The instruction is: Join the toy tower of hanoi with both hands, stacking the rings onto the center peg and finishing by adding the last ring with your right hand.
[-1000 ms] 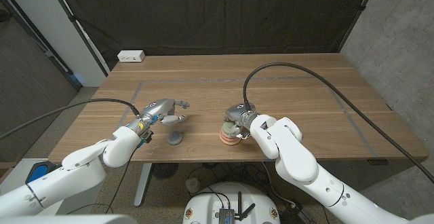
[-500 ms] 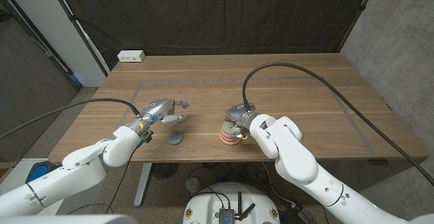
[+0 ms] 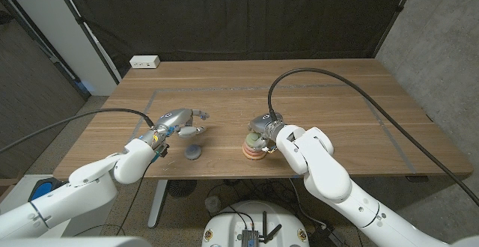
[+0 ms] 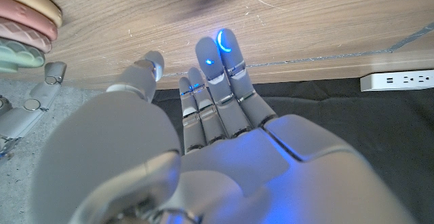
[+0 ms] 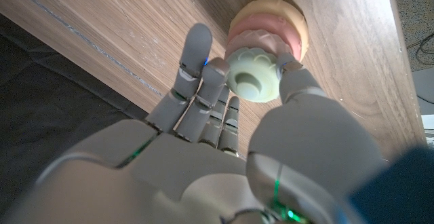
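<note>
Black cloth hangs behind a wooden table (image 3: 314,90) whose top shows long brown grain, fine scratches and thin pale tape lines. A white power strip (image 3: 145,62) lies at the far left corner of the top; its sockets face the robot, and no writing on it can be read.

Near the front edge, right of centre, stands the toy tower (image 3: 254,150): smooth, matte, rounded rings stacked on each other, a cream one at the bottom, pink ones above, and a pale green ring (image 5: 254,78) with a scalloped rim and a round raised knob in its middle on top. The peg itself cannot be made out. The right hand (image 3: 263,129), grey and glossy, is at the top of the stack; in the right wrist view its thumb and a fingertip (image 5: 218,65) touch the green ring's rim on opposite sides, opening to let it go, the other fingers straight beside it.

A small grey ring (image 3: 194,153), flat and dull, lies alone on the wood to the left of the tower, well apart from it. The left hand (image 3: 182,122) hovers just behind it, holding nothing, fingers stretched out together and thumb apart, blue light glowing on its fingertips (image 4: 224,42).
</note>
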